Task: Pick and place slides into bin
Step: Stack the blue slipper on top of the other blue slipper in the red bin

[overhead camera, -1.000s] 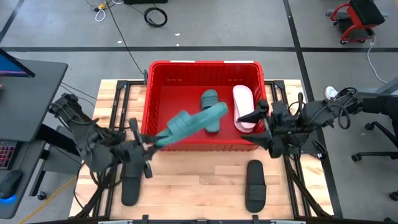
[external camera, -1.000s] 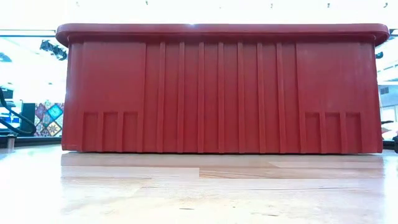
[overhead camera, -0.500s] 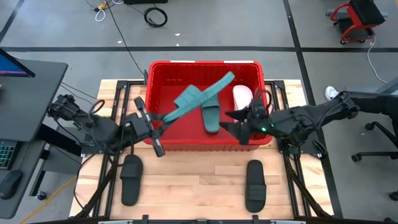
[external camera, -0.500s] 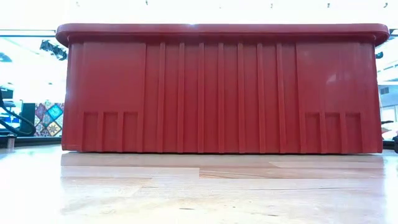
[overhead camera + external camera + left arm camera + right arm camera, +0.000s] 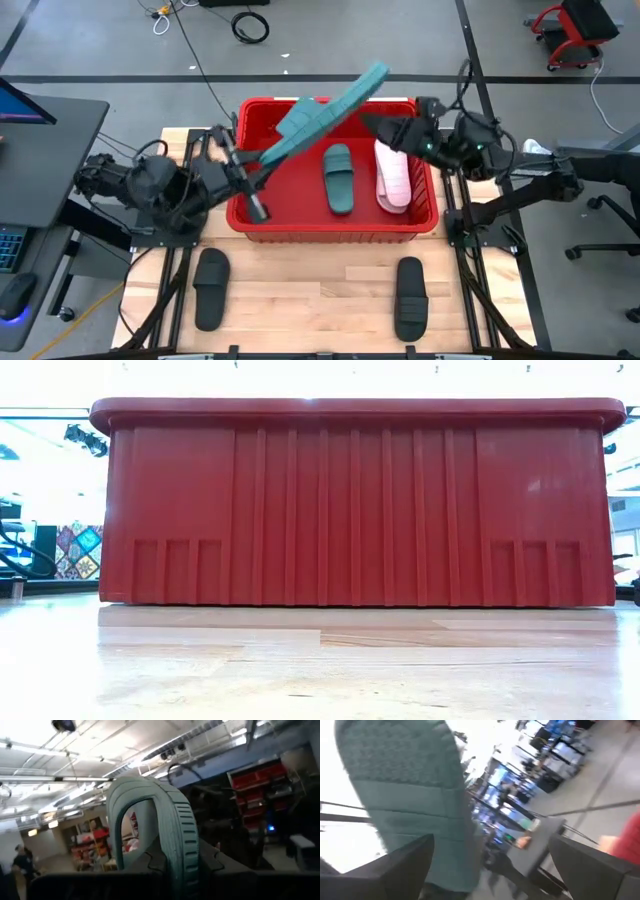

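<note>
My left gripper (image 5: 243,178) is shut on a dark teal-green slide (image 5: 325,112) at the red bin's (image 5: 245,215) left rim; the slide slants up over the bin toward its far right. The slide's strap arches ahead in the left wrist view (image 5: 175,830). My right gripper (image 5: 378,124) is open, above the bin's far right part, close by the held slide, whose sole fills the right wrist view's left (image 5: 405,795). I cannot tell whether it touches. A second teal slide (image 5: 338,178) and a pale pink-white slide (image 5: 392,175) lie flat in the bin. My left gripper pinches the teal slide's end nearest the bin's left rim (image 5: 262,170) between its two fingers, coming from the table's left side and slanting upward. The slide runs on along the fingers' line, lifted clear, its free end (image 5: 375,75) high above the bin's far rim.
Two black slides lie on the wooden table in front of the bin, one at the near left (image 5: 210,288), one at the near right (image 5: 410,297). The low view shows only the bin's front wall (image 5: 355,510) and bare tabletop.
My left gripper has risen and gone toward the table's far edge, from in front of the bin to its left rim, carrying the teal slide up and tipping its free end higher over the bin. My right gripper has gone from the bin's near right corner up toward its far right.
</note>
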